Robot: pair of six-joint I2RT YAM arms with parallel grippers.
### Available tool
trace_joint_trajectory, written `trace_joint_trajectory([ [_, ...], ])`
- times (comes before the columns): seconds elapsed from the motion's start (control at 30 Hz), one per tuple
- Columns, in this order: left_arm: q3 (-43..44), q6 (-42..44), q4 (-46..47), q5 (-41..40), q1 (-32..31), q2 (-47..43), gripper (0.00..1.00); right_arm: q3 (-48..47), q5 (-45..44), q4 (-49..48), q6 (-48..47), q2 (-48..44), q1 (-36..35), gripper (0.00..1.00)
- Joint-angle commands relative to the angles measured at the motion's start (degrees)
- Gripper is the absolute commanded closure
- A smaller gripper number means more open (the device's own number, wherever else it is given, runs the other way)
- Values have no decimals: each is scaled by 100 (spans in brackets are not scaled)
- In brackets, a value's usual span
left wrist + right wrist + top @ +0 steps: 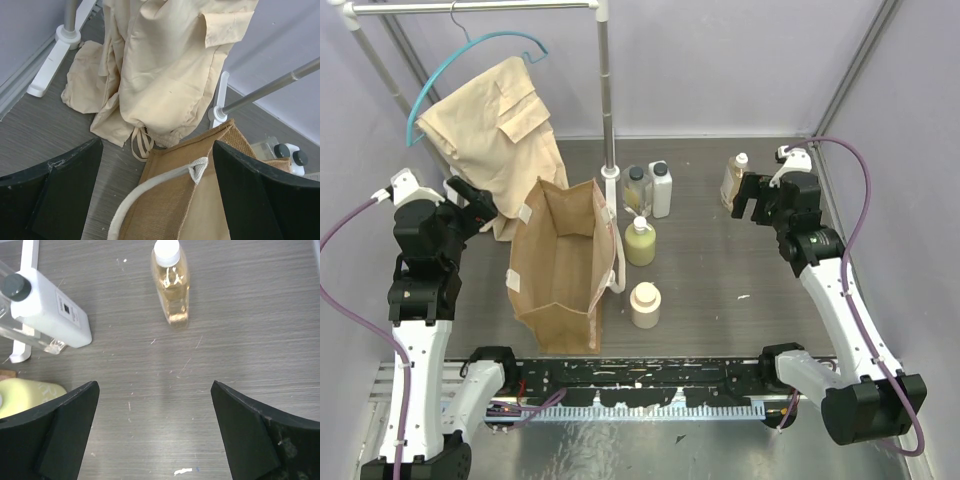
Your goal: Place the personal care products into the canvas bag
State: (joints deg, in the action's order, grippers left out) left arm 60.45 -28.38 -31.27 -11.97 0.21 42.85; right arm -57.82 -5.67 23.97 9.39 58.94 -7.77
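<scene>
The tan canvas bag (560, 265) stands upright and open, left of centre. To its right stand the clear bottle with dark cap (636, 187), the white bottle with dark cap (661, 190), the yellow-green bottle (640, 242) and the squat cream bottle (645, 305). The amber bottle (733, 180) stands at the back right. My left gripper (480, 205) is open and empty, just left of the bag; in its wrist view the bag's rim (200, 200) and pale handle (150, 190) lie between the fingers. My right gripper (748, 200) is open and empty beside the amber bottle (171, 285).
A beige garment (500, 130) hangs on a teal hanger from a metal rack, its pole (608, 100) standing just behind the bag and bottles. The garment (165, 65) drapes to the floor behind the bag. Pale lavender walls close in both sides.
</scene>
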Motion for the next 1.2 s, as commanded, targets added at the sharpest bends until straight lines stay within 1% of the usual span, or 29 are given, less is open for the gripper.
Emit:
trace_joint_trajectory([
  [0.0, 120, 11, -38, -82, -5, -9, 2, -227, 545, 175, 376, -140, -23, 0],
  [0.1, 269, 332, 291, 73, -3, 159, 2, -255, 750, -111, 643, -266, -20, 0],
  [0.17, 460, 734, 535, 486, -3, 305, 2, -275, 662, -285, 891, -341, -21, 0],
  [0.2, 540, 905, 642, 708, -4, 382, 2, -284, 520, -318, 1192, -347, -18, 0],
  [0.3, 680, 668, 738, 798, 1, 510, 2, -334, 361, -338, 1437, -319, -14, 0],
  [0.37, 685, 932, 925, 1239, 4, 562, 2, -386, 537, -340, 1395, -271, -11, 0],
  [0.43, 842, 1046, 654, 1498, -2, 643, 2, -495, 760, -290, 1342, -230, -14, 0],
  [0.53, 1181, 1100, -286, 1773, -3, 810, 2, -697, 1117, -16, 987, -124, -14, 0],
  [0.63, 1474, 1096, -1254, 2010, -6, 980, 2, -1227, 1121, 624, 753, 248, -16, 0],
  [0.73, 1717, 1086, -1864, 2282, -3, 1048, 2, -1674, 1172, 1026, 679, 535, -38, 0],
  [0.87, 1668, 1011, -2077, 2723, -8, 973, 2, -1816, 1373, 1001, 751, 736, -140, 0],
  [0.97, 1440, 1127, -2285, 2554, -4, 942, 2, -1895, 1351, 1000, 782, 947, -347, 0],
  [1.17, 719, 1277, -2261, 2379, -12, 937, 2, -2223, 986, 1016, 722, 1685, -985, 0],
])
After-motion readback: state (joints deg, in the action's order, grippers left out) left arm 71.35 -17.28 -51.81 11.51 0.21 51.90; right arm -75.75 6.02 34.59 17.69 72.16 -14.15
